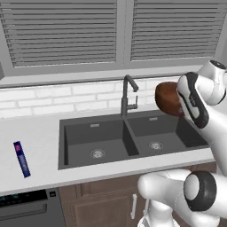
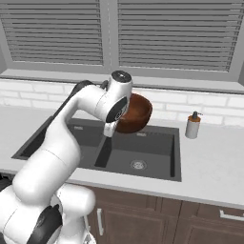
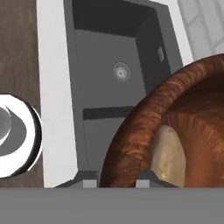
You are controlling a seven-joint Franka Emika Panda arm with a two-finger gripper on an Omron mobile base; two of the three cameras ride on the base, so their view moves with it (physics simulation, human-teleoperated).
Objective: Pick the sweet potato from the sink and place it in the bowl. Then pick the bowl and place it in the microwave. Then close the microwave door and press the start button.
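Sink (image 1: 111, 142) sits in the white bench (image 1: 35, 137), both basins bare, so the first pick looks done. Bowl (image 2: 136, 113) is lifted clear above the sink's right basin, near the faucet (image 1: 128, 95), hanging off the end of the arm and tilted in both base views, so its mouth doesn't face straight up. Hand view: bowl rim (image 3: 144, 127) runs between the two finger tips, one tip outside the wall (image 3: 87, 183), one inside (image 3: 151, 178); claw (image 3: 118, 181) looks clamped on the rim, narrow gap, carrying the bowl. Sweet potato (image 3: 168, 153) lies inside the bowl against the inner wall; long axis runs roughly from the claw end toward the bowl's far side, pale rounded end away from the fingers. Judged progress: potato in bowl done, bowl pick done; left: carry to microwave, set it in, close door, press start.
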